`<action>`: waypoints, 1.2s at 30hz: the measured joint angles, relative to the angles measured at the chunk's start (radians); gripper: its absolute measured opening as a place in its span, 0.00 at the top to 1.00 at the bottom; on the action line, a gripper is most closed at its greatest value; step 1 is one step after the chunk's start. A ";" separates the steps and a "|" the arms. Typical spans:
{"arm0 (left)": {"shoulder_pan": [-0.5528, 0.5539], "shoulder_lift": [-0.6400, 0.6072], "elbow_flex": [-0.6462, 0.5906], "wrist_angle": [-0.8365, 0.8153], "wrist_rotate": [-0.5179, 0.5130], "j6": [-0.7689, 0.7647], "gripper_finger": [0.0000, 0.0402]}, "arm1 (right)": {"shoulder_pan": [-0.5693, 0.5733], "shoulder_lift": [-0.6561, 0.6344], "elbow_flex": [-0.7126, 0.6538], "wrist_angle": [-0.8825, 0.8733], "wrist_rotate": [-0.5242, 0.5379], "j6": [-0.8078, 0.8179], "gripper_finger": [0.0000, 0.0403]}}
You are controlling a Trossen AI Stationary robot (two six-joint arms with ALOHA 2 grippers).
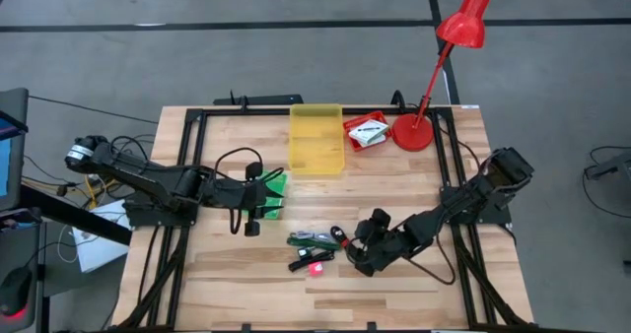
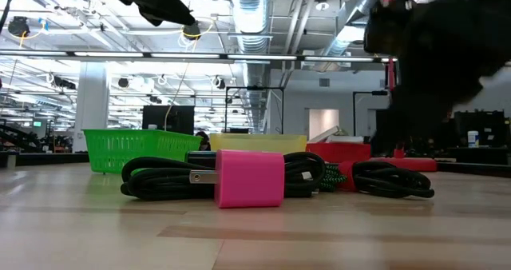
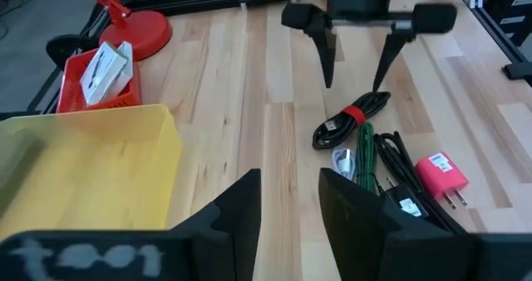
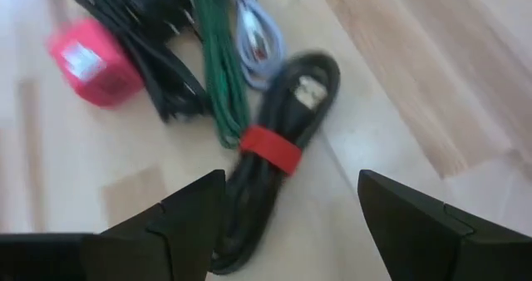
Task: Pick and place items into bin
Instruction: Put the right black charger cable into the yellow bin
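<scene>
Currently the right end effector (image 1: 347, 246) hangs spread wide just above the cable pile (image 1: 314, 242) mid-table, likely lining up a grab; yellow bin (image 1: 316, 137) waits beyond. Left end effector (image 1: 258, 207) is part-closed, holding nothing visible.

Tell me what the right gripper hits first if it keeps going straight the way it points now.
Most likely the black cable coil with the red strap. The open right gripper has it framed between its fingers, directly ahead. The green cable and pink charger lie beyond; depth is hard to judge.
</scene>
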 joint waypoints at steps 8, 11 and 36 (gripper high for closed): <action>0.000 0.000 0.000 -0.011 0.001 0.000 0.72 | -0.006 0.105 0.004 0.030 -0.025 0.024 0.33; 0.000 0.000 0.000 -0.014 0.001 0.000 0.72 | -0.010 0.110 0.004 0.028 -0.028 0.023 0.33; 0.000 0.000 0.000 -0.015 0.002 0.002 0.72 | -0.095 0.115 0.113 -0.282 0.000 0.028 0.90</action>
